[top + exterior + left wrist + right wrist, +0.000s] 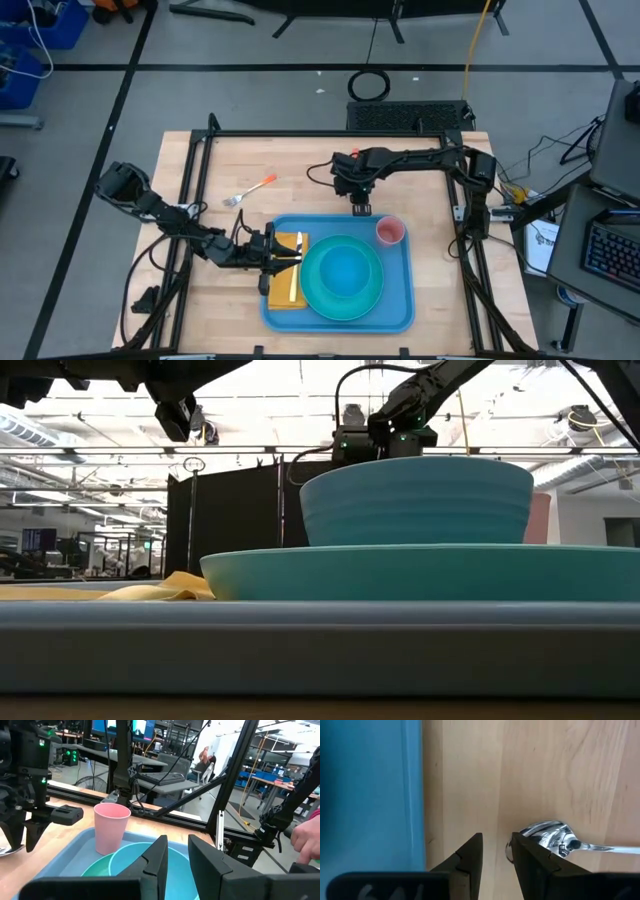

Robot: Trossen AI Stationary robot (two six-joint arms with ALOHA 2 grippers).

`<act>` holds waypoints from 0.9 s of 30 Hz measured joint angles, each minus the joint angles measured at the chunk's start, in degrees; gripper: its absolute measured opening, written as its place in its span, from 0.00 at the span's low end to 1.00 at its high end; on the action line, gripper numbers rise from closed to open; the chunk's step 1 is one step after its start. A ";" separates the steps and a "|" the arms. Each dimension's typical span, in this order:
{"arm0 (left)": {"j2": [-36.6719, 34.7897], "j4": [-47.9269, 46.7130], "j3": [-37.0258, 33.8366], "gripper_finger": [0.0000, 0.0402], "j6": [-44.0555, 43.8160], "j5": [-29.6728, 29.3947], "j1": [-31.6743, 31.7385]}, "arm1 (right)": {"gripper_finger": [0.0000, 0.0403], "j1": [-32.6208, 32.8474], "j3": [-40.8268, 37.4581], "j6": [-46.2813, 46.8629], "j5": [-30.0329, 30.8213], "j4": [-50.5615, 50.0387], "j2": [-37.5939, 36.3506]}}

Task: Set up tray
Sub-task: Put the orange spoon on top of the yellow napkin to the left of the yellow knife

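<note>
High view: tray [400,310] large, flat, blue, rounded corners, raised rim.

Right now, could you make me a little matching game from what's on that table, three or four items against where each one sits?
Things:
1. pink cup
2. bowl
3. napkin
4. fork

Places:
A. bare wood, outside the tray
B. on the teal plate
C. tray corner by the right gripper
D. tray edge under the left gripper

Pairs: 1-C, 2-B, 3-D, 4-A
</note>
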 joint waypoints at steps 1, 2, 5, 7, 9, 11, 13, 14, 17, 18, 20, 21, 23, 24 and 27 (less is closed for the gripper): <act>0.00 0.00 0.00 0.20 0.00 0.00 0.00 | 0.23 -0.10 0.00 0.06 0.00 -0.10 -0.02; 0.00 0.00 0.00 0.20 0.00 0.00 0.00 | 0.23 -0.27 0.00 0.08 0.02 -0.26 -0.02; 0.00 0.00 0.00 0.20 0.00 0.00 0.00 | 0.23 -0.57 0.00 0.21 0.02 -0.07 -0.02; 0.00 0.00 0.00 0.20 0.00 0.00 0.00 | 0.23 -0.73 0.00 0.54 0.01 -0.15 -0.02; 0.00 -0.02 0.00 0.20 0.00 0.00 0.00 | 0.23 -0.80 0.00 0.67 0.01 -0.28 -0.02; 0.00 -0.02 0.00 0.20 0.01 0.00 0.00 | 0.23 -0.82 0.00 0.85 0.02 -0.06 -0.02; 0.00 -0.04 0.00 0.20 0.00 0.00 0.00 | 0.23 -0.93 0.00 1.22 0.00 -0.31 -0.02; 0.00 -0.04 0.00 0.20 0.00 0.00 0.00 | 0.23 -0.93 -0.02 1.22 0.00 -0.39 -0.02; 0.00 -0.05 0.00 0.20 0.00 0.00 0.00 | 0.23 -1.05 -0.02 1.10 0.01 0.22 -0.02; 0.00 -0.06 0.00 0.20 0.00 0.00 0.00 | 0.23 -1.11 -0.02 1.24 0.00 0.22 -0.02; 0.00 -0.07 0.00 0.20 0.00 0.00 0.00 | 0.23 -1.33 -0.04 1.62 0.00 -0.17 -0.02; 0.00 -0.07 0.00 0.20 0.00 0.00 0.00 | 0.23 -1.46 -0.21 1.63 0.00 -0.08 -0.02; 0.00 -0.07 0.00 0.20 0.00 0.00 0.00 | 0.23 -1.58 -0.87 1.65 0.00 0.44 -0.02; 0.00 -0.07 0.00 0.20 -0.01 0.00 -0.02 | 0.23 -1.66 -1.30 1.82 0.00 0.59 -0.02; 0.00 -0.07 0.00 0.20 0.00 0.00 -0.02 | 0.23 -1.74 -2.67 1.67 0.05 1.23 -0.02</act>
